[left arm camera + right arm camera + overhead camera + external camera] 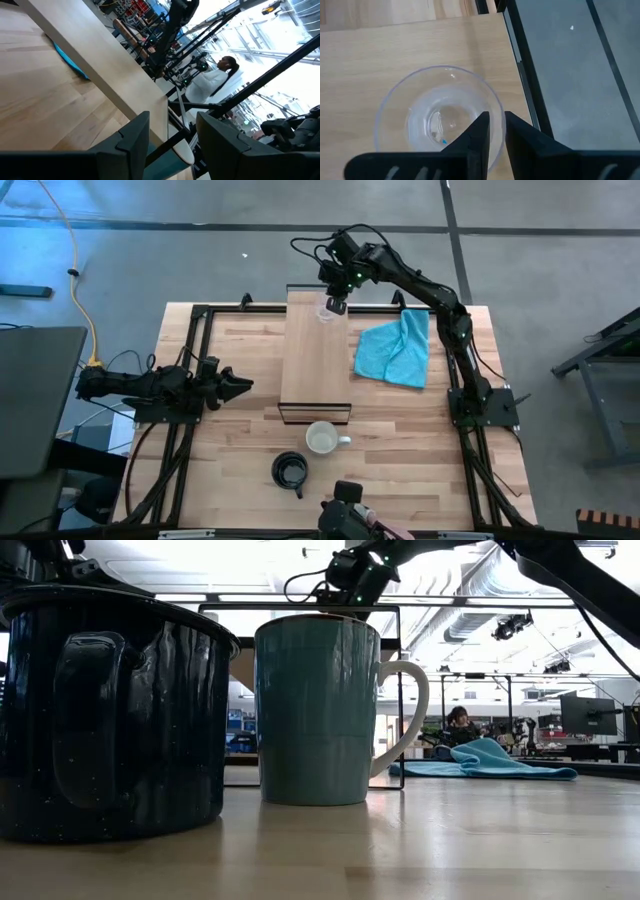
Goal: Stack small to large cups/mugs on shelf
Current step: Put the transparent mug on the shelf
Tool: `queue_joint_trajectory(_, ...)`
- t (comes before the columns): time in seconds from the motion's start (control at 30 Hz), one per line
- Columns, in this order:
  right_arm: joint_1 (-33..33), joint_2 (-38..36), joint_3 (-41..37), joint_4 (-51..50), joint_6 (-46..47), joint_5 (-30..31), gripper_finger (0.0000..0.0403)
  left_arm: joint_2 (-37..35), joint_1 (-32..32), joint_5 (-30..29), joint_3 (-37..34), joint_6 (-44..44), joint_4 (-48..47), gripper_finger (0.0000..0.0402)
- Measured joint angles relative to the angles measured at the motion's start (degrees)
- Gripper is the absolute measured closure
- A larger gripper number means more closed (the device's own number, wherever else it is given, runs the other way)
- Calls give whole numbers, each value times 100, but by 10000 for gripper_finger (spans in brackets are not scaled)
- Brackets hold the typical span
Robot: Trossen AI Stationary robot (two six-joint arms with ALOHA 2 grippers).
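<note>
A: A big workshop with pale ceiling ducts lies beyond the wooden worktop (400, 440), and a person sits far off behind the turquoise cloth (395, 350). Where are the cups?

B: The small clear glass cup (440, 117) stands on the far end of the shelf (315, 365), near its right edge. The white mug (322, 440) and the black mug (291, 471) wait on the worktop just past the shelf's near end, white one nearer the shelf.

A: And the right gripper (492, 132)?

B: It sits over the glass with one finger inside the rim and one outside, a narrow gap between them around the glass wall. I judge that a rim pinch suits a handleless cup, and that placing the smallest at the far end leaves room for the larger two.

A: The left gripper (172, 137)?

B: Parked well above the table at the worktop's left side, fingers partly apart and holding nothing, pointing toward the shelf.
</note>
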Motion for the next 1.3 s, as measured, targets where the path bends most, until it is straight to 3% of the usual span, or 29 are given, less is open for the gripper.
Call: queue_joint_trajectory(1.3, 151, 257, 13, 533, 602, -87, 357, 0, 0, 80, 0, -9, -15, 250)
